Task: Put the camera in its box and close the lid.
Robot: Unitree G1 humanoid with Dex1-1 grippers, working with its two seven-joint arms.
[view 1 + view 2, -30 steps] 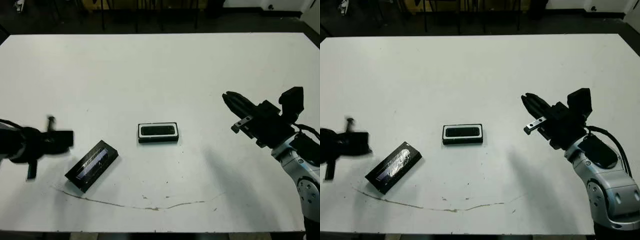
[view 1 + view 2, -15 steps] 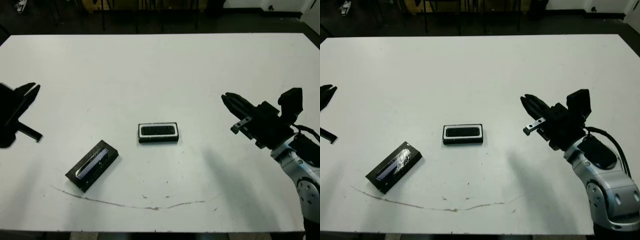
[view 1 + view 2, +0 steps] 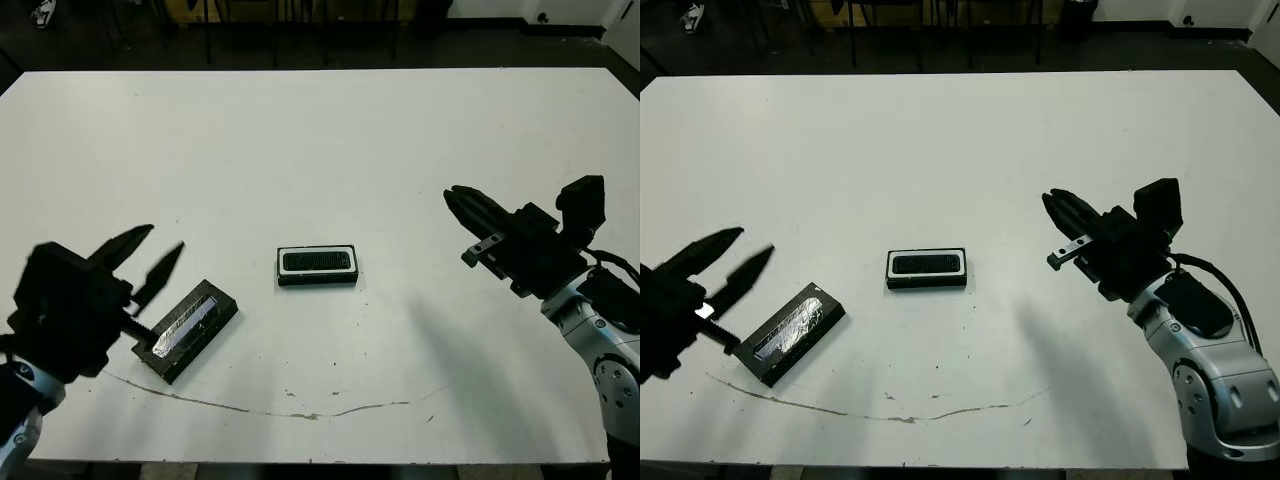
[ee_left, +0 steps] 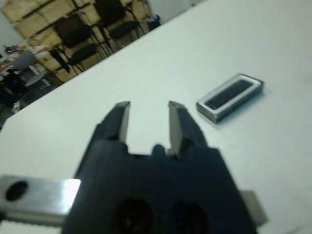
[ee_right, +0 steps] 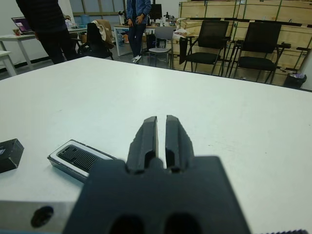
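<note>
Stretching wide and white under everything, worktop carrying just two small things. Hovering over the near left part, left gripper with jaws spread apart and holding nothing. Hanging over the right side, well apart from everything, right gripper with jaws pressed almost together and also holding nothing.

Lying just beside the left gripper's tips, lid, flat on the worktop, shiny top facing up. Running on a slant, long side going from near-left up toward far-right. Sitting near the middle of the worktop, box, long side running straight left to right, open side up. Resting inside the box, camera, dark bar lined up the same way as the box, seeming to be down in the white hollow already. Leaving only the lid to go on, judging by that.

Risking a slip, probably: lid being thick and shiny, so jaws maybe sliding off or just pushing it along the worktop. Risking a bad fit too: lid lying slanted while box lies straight, so needing a turn before going down, or landing crooked and not closing. Bumping the box on the way maybe shoving it aside or shaking the camera loose.
</note>
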